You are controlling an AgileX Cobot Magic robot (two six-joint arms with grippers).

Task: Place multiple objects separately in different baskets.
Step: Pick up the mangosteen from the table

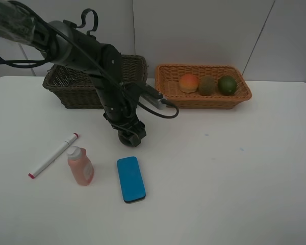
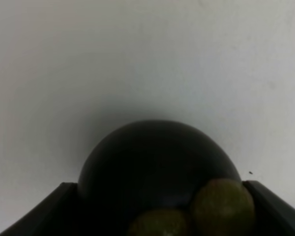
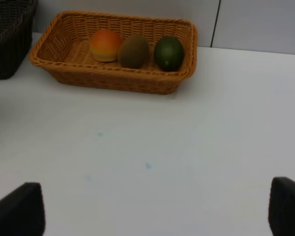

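left jaws: around dark mangosteen (image 2: pixel 157 162), grip unclear | right jaws: wide apart, empty

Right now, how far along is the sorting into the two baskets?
Done: the orange-red fruit, kiwi and green fruit sit in the light basket. In hand: the left end effector brackets the dark mangosteen; whether it grips is unclear. Left: the marker, pink bottle and blue block lie on the table. The dark basket hides its inside.
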